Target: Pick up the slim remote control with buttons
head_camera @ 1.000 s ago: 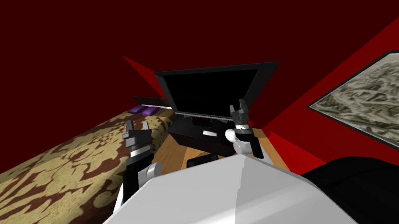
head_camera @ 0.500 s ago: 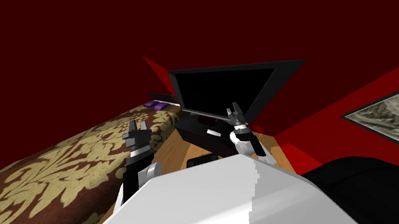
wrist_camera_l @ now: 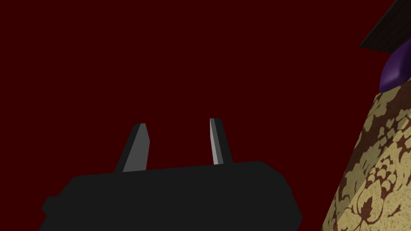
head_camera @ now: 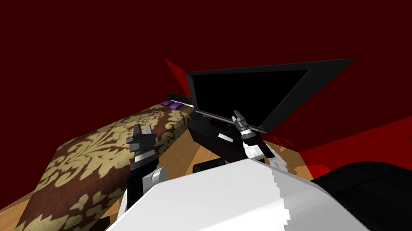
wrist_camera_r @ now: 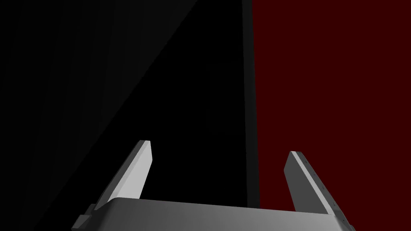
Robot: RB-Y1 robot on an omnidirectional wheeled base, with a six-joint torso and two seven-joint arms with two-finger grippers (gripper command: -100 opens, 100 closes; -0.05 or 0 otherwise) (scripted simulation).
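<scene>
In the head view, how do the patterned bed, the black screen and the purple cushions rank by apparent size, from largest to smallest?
1. Patterned bed: largest, but it also reaches nearest the camera.
2. Black screen.
3. Purple cushions: smallest, but they lie at the bed's far end, so their true size is unsure.

Dark red walls, patterned bed, television.

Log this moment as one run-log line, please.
Right gripper: fingers open, facing black flat television screen | left gripper: fingers open, near brown-and-gold patterned bed | held: nothing
</scene>
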